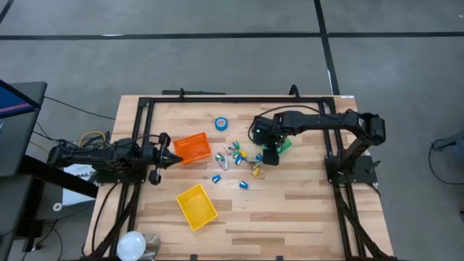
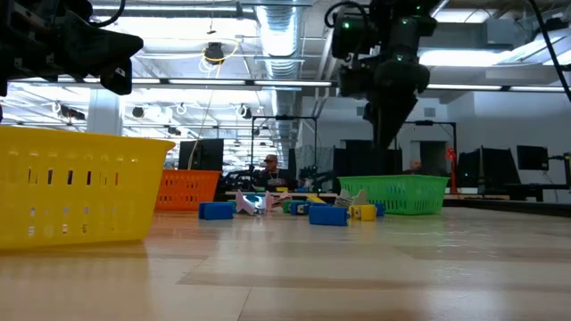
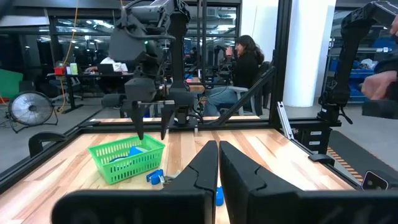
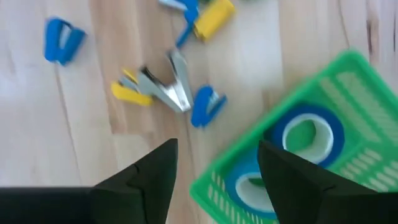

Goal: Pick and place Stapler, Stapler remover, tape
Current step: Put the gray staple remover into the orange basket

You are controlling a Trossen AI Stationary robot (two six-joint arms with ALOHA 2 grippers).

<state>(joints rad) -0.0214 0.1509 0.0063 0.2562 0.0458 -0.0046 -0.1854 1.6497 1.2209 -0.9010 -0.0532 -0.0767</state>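
A green bin (image 4: 348,93) is sitting partly beneath the right gripper (image 4: 217,149). An orange bin (image 1: 192,148) is resting just beside the left gripper (image 1: 175,160), a yellow bin (image 1: 197,206) farther off.

Table (image 1: 290,210): pale wooden planks inside a dark frame.
Orange bin (image 1: 192,148): on the wood toward the left side.
Yellow bin (image 1: 196,206): on the wood nearer the front edge, apart from the orange one.
Green bin (image 1: 284,145): right of centre, 2 blue tape rolls (image 4: 305,134) inside.
Loose tape roll (image 1: 221,124): 1, alone toward the back.
Small pieces (image 1: 238,156): blue, yellow and green, scattered between the orange and green bins.
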